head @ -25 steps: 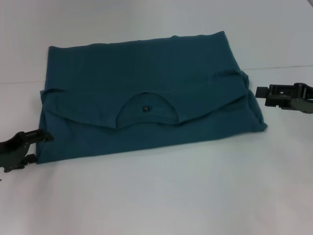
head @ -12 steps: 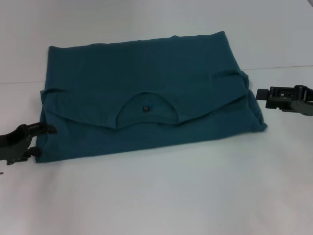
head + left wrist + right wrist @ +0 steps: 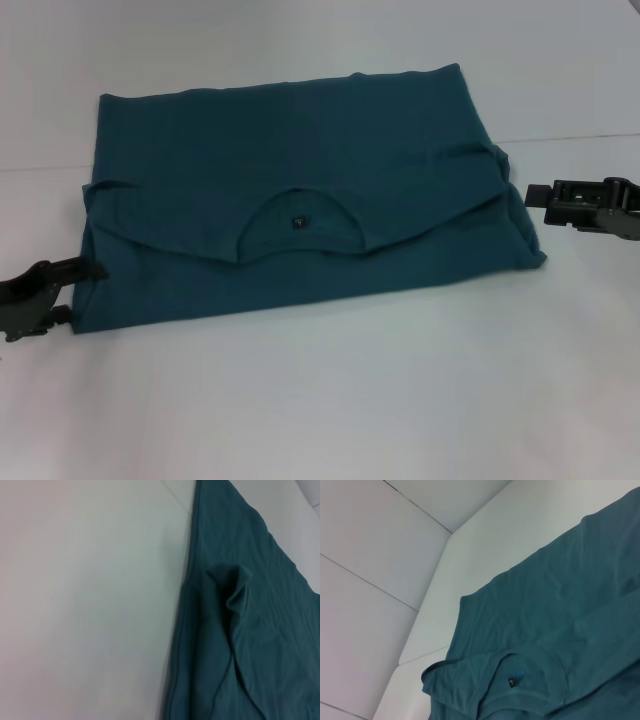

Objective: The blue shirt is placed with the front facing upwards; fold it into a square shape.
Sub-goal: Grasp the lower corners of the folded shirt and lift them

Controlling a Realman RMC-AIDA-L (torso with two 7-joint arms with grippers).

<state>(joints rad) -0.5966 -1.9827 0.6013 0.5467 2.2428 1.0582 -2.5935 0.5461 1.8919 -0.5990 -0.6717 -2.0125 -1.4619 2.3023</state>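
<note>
The shirt [image 3: 300, 200] lies folded into a wide rectangle across the middle of the head view, on a white table [image 3: 320, 400]. Its round collar [image 3: 298, 225] sits at the centre, with the small dark label [image 3: 297, 222] showing inside it, and a flap of fabric is folded over along the near side. At the lower left of the frame the left gripper [image 3: 70, 290] sits low at the shirt's left edge, right against the cloth; its fingers are parted. At the right edge, about mid-height, the right gripper [image 3: 535, 193] hangs just beside the shirt's right side, gripping nothing; how its fingers are set I cannot tell.
</note>
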